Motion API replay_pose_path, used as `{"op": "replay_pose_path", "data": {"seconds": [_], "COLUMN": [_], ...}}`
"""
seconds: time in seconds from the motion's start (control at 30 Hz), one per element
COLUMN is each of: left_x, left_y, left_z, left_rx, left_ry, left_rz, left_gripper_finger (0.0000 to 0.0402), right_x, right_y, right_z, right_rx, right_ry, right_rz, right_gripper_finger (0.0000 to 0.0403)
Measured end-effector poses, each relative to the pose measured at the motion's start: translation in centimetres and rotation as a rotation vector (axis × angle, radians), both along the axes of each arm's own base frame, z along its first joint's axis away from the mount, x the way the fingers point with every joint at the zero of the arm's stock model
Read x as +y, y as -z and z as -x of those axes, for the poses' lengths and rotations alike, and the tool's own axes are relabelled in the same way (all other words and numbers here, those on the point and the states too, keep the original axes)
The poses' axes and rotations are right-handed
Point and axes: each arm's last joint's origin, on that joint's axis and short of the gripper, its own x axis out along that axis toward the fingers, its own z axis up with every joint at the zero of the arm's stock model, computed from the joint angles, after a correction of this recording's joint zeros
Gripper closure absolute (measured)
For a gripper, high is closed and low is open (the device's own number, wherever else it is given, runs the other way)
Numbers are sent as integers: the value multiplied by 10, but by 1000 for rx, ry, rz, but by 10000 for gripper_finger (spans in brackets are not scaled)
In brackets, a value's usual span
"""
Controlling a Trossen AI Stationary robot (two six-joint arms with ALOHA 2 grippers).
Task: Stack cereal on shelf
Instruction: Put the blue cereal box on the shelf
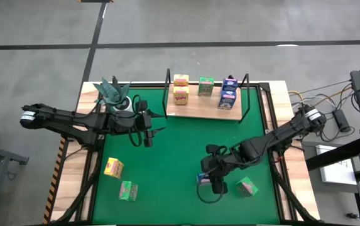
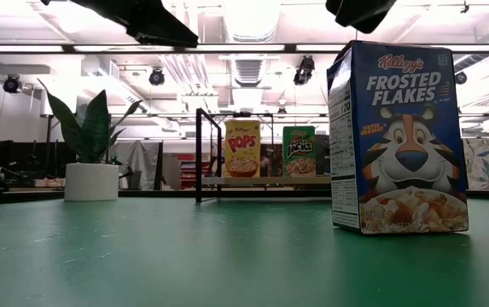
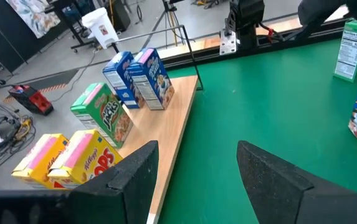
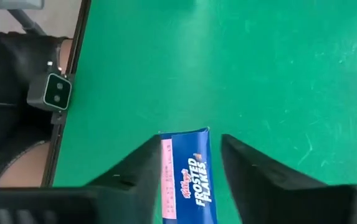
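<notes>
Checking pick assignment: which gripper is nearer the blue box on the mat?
Right. The right gripper hangs directly over the blue box, fingers open. The left gripper hovers across the mat, near the shelf.

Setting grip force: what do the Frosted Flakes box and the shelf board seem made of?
Frosted Flakes box: apparently thin printed cardboard with a slight sheen, judging by its folded edges. Shelf board: looks like light wood or laminate, matte, in a thin black metal frame.

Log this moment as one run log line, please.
right hand: open, above Frosted Flakes box on mat | left hand: open, near shelf | shelf: five boxes
</notes>
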Motion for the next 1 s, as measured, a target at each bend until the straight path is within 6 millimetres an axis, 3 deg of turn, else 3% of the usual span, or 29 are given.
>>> {"op": "replay_pose_path", "data": {"seconds": [0.2, 0.37, 0.67, 1.0], "left_x": [0, 0, 0, 0], "left_y": [0, -2, -4, -5], "left_z": [0, -1, -1, -2], "left_rx": [4, -10, -17, -35], "left_ry": [5, 13, 23, 25], "left_rz": [-14, -36, -65, -74], "left_gripper_finger": [200, 200, 200, 200], "right_x": [6, 11, 20, 20], "right_y": [12, 27, 50, 48], "right_z": [-2, -2, -8, -8], "right_rx": [42, 132, 213, 206], "right_ry": [-28, 8, 19, 33], "right_rz": [43, 48, 65, 52], "right_gripper_finger": [152, 121, 145, 201]}}
